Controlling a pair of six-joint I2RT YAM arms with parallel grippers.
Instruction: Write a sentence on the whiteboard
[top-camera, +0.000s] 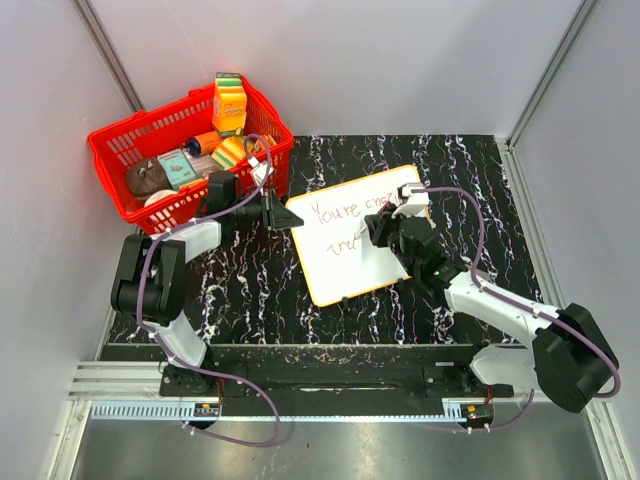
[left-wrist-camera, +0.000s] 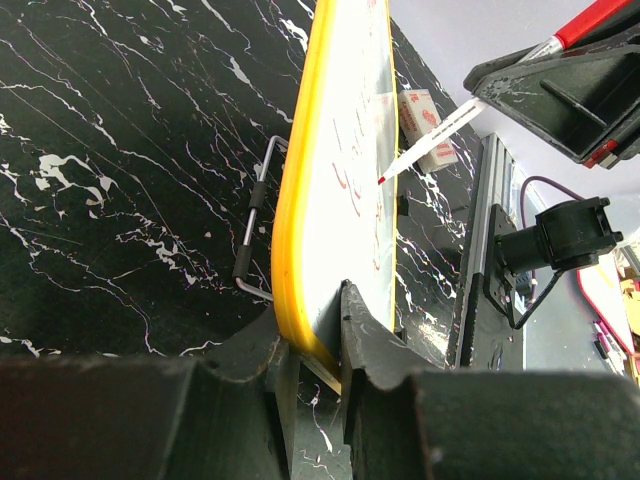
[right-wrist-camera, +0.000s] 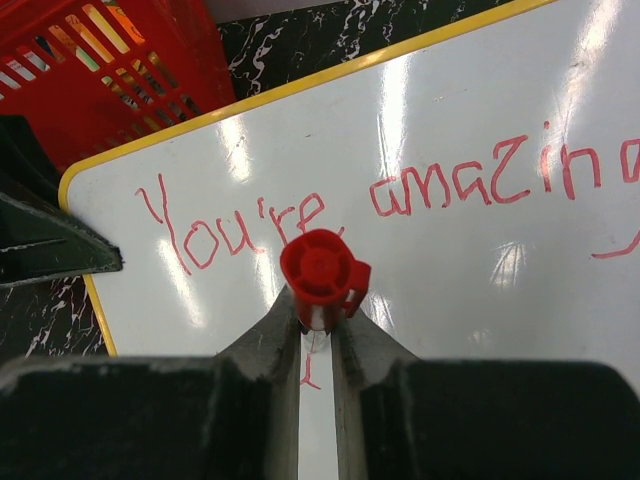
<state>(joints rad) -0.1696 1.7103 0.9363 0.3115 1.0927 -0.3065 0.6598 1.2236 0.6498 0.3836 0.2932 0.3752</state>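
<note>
The whiteboard (top-camera: 340, 272) lies tilted on the black marbled table, white with an orange-yellow rim (left-wrist-camera: 288, 230). The sentence (right-wrist-camera: 440, 187) in red reads "You're amazing", with a short second line begun beneath it (top-camera: 345, 245). My left gripper (top-camera: 290, 218) is shut on the board's left edge, one finger on each face (left-wrist-camera: 315, 340). My right gripper (top-camera: 378, 232) is shut on a red-capped marker (right-wrist-camera: 322, 270), its tip on the board just below "You're". The marker also shows in the left wrist view (left-wrist-camera: 440, 135).
A red basket (top-camera: 130, 140) with a juice box and other groceries stands at the back left, close behind the left gripper. A small white box (top-camera: 412, 200) lies at the board's far edge. A metal wire bracket (left-wrist-camera: 255, 215) sits under the board. Grey walls enclose the table.
</note>
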